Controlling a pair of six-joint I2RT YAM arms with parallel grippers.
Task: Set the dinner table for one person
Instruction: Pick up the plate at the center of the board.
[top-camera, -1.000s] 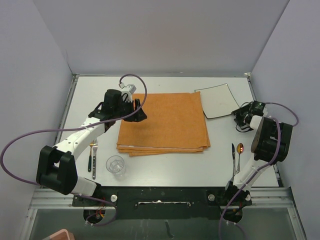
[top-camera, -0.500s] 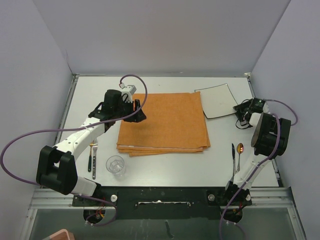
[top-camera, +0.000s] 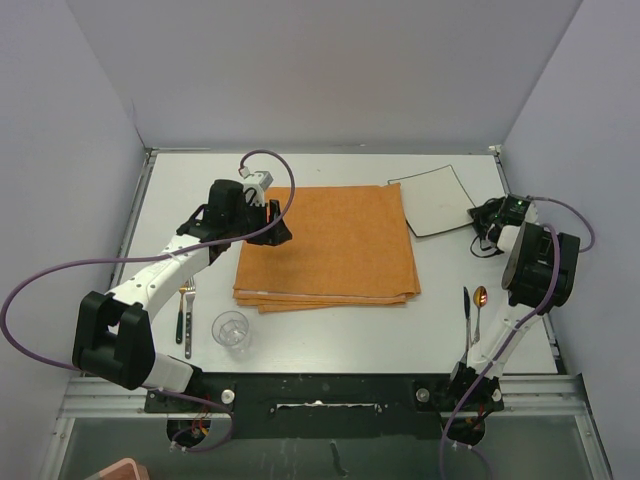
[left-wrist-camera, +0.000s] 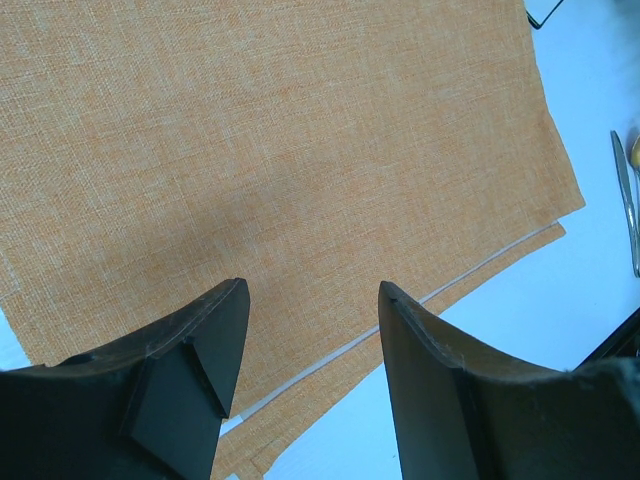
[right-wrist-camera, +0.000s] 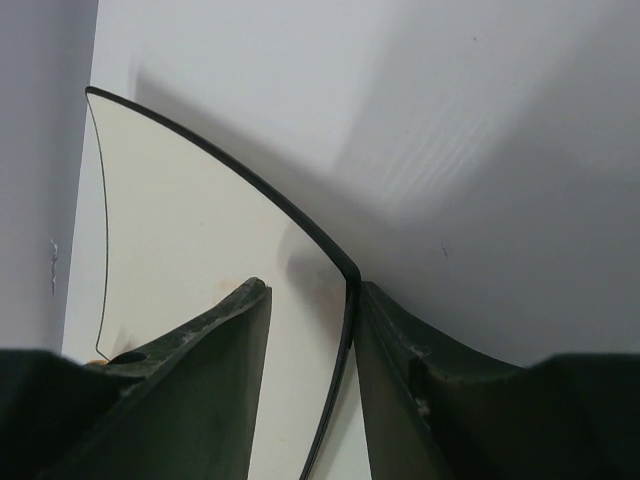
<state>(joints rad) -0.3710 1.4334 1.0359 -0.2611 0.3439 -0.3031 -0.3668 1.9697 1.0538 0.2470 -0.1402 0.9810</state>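
Black and spread, the right end effector has crept in over the last second to straddle the thin dark rim of the glossy, square white plate just off the far right corner of the orange mat. Its fingers sit either side of the rim without pressing on it, so lifting the plate onto the mat looks imminent. Equally spread and empty, the left end effector has stayed over that coarse-woven, folded mat, which lies mid-way on the smooth off-white table.
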